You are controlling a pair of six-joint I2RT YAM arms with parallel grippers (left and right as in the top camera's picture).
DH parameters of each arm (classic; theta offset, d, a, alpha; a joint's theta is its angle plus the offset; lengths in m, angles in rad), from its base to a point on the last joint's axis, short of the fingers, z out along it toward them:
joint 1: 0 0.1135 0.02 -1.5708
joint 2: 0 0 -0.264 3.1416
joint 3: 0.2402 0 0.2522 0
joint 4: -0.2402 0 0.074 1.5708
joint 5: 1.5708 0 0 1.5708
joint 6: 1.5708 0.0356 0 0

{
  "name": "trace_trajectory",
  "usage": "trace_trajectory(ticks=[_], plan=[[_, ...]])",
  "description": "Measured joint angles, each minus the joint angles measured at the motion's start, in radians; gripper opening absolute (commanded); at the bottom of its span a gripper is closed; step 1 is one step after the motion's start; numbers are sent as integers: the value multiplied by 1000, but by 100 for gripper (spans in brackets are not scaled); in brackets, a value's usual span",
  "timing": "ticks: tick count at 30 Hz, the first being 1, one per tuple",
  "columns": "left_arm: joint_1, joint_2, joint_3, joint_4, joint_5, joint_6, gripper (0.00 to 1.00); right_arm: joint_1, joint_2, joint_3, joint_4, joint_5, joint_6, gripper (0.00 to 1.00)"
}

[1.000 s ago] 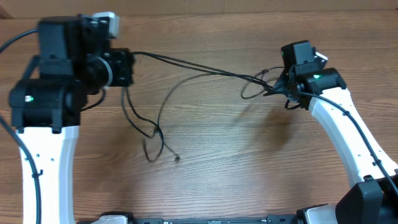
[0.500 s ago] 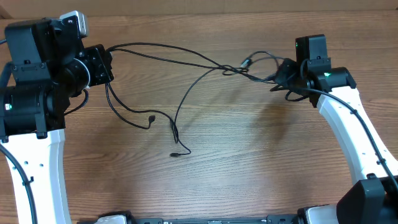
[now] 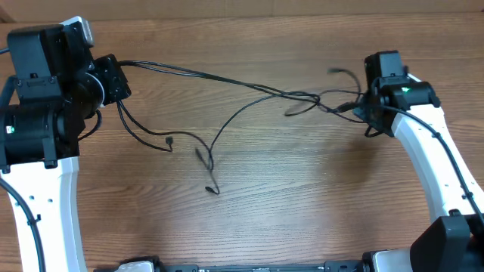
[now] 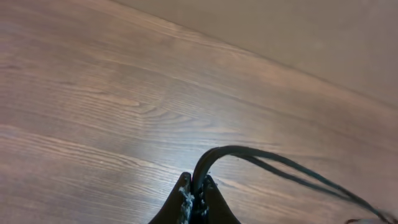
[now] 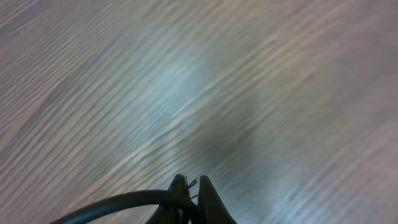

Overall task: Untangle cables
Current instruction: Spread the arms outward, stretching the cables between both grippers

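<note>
The cables are thin black cords strung above the wooden table between my two grippers, with a knot near the right end. Loose strands hang down in the middle, with plug ends near the table. My left gripper is shut on the cables' left end; the left wrist view shows the cord pinched between its fingertips. My right gripper is shut on the right end; in the blurred right wrist view a cord runs from its fingertips.
The wooden table fills the view. Its far edge runs along the top. The white arms stand at the left and right sides.
Both grippers have drawn apart, the left outward and the right to the right. The cables now stretch straighter, and the hanging strands and plug ends have swung and shifted.
</note>
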Motion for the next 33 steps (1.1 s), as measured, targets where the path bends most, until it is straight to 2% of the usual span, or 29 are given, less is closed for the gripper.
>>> trace_trajectory(ticks=[8,12,15,19,22,27,33], plan=[[55,0,0,2,-105,-152,4,-60,0,0,-2,78,46,4],[56,0,0,3,-110,-205,4,-87,0,0,41,30,43,4],[49,2,0,3,-29,-206,4,-99,0,0,130,-154,-58,4],[6,19,0,-2,95,-145,4,-79,0,0,212,-558,-330,4],[-35,53,0,-37,142,-79,4,-55,0,0,217,-694,-440,4],[-56,120,0,-115,129,-19,4,-55,0,0,195,-660,-495,4],[-56,178,0,-153,83,6,4,-84,0,0,159,-523,-452,4]])
